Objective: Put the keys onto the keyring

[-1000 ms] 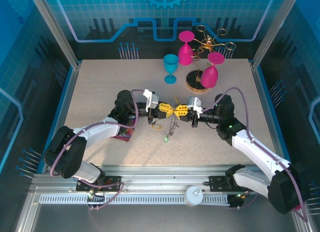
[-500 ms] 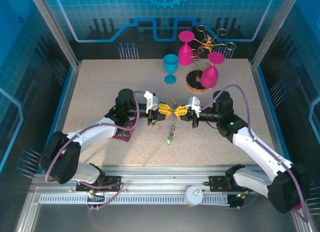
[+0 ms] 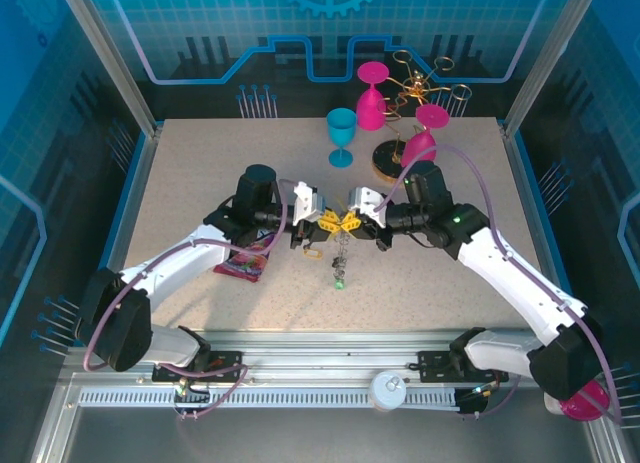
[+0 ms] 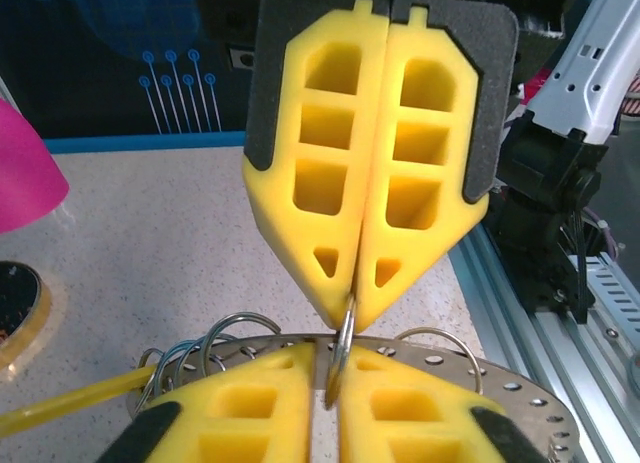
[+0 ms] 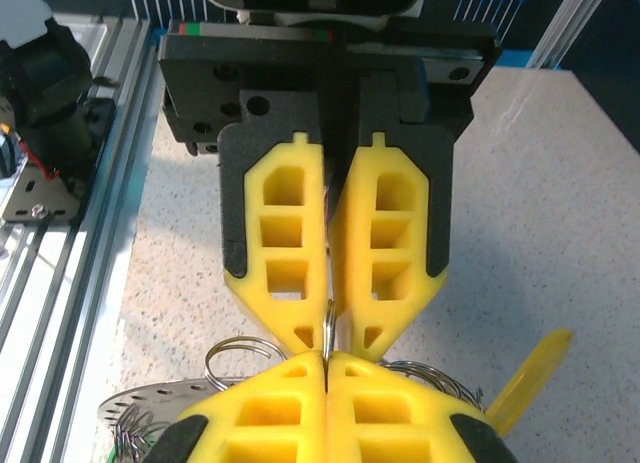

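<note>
Mid-table, my left gripper and right gripper meet tip to tip. In the left wrist view the flat grey keyring lies across behind my left gripper, with wire loops along its rim. One small wire loop stands in the slit between those fingers. The right gripper pinches its top. The right wrist view shows that loop rising from my shut right gripper. Keys hang below, among them a green tag and a yellow tag.
A teal goblet stands behind the grippers. The gold rack on its wooden base holds two pink goblets. A red packet lies under the left arm. The metal rail runs along the near edge.
The joined grippers have shifted slightly left with the keyring. The right arm's elbow has swung up toward the rack, and the left wrist has moved back, uncovering more of the red packet.
</note>
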